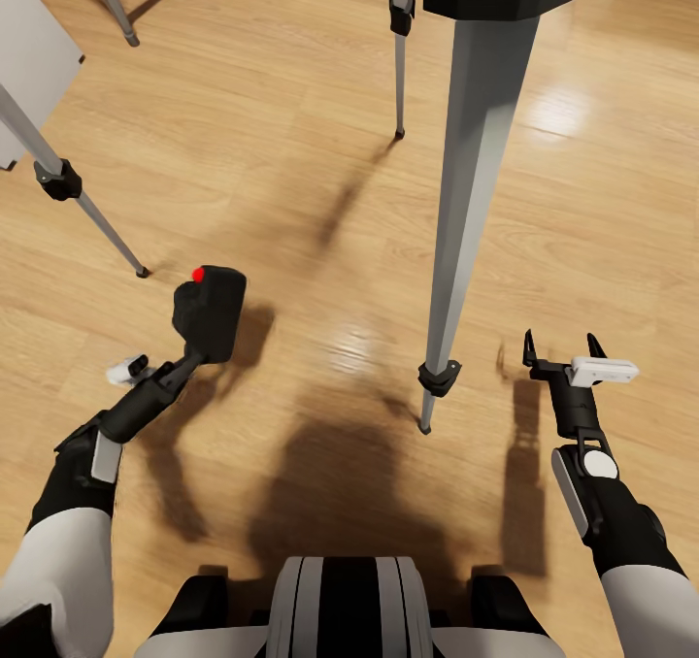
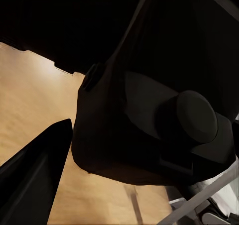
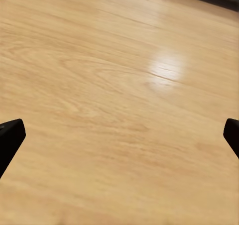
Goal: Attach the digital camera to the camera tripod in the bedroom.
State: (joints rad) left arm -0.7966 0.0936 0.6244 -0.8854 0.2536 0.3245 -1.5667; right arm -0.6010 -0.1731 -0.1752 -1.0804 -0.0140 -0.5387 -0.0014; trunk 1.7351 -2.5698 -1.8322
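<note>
Gripping digital camera (image 1: 209,311) – left claw (image 1: 199,345); right claw (image 1: 563,349) released – beside camera tripod (image 1: 476,182).

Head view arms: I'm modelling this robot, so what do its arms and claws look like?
Both arms have white upper sleeves and black forearms with a grey-white panel. The left claw and right claw are black with slim pointed fingers; each wrist carries a small white block.
</note>
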